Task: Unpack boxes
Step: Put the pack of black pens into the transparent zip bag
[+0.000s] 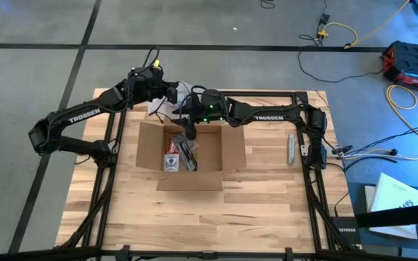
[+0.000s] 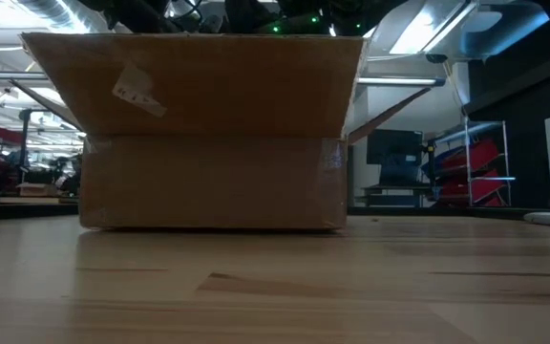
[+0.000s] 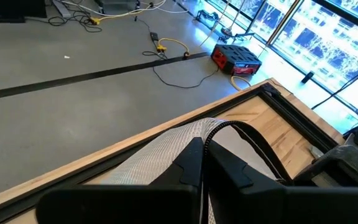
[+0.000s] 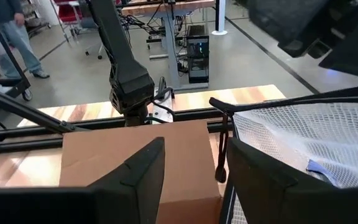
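Lying in the open cardboard box [image 1: 223,151]: a red-and-blue packet [image 1: 171,159].

My two arms are black and jointed, each forearm lettered TROSSEN in white. Green lights glow at the right wrist. Black cables loop off both. The left hand [image 3: 201,165] has matte black wedge fingers.
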Tool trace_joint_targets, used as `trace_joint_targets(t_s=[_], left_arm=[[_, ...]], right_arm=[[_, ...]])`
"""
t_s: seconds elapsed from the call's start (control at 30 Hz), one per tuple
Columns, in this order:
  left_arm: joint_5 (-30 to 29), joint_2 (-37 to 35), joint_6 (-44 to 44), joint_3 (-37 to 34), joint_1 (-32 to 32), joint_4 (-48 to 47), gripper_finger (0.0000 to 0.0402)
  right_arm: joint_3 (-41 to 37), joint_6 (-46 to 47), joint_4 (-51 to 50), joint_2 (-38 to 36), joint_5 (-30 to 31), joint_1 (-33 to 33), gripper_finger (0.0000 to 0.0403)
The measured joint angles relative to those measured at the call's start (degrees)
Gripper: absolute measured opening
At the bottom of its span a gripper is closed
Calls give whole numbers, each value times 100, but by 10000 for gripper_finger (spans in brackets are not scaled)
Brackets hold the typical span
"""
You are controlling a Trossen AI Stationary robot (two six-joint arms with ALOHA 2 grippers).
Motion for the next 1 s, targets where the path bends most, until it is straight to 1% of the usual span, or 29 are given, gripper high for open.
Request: trace_joint_targets(t_s=[0.17, 0.43, 0.73, 1.0], left_arm=[[0, 0, -2, 0, 0, 2, 0], [0, 0, -2, 0, 0, 2, 0], [-5, -1, 74, 0, 0, 4, 0], [-32, 0, 82, 0, 4, 4, 0]], right_arm=[[0, 0, 172, -2, 0, -4, 159], [0, -2, 172, 0, 0, -2, 159], [0, -4, 73, 0, -172, 0, 159], [0, 4, -279, -2, -240, 0, 159]])
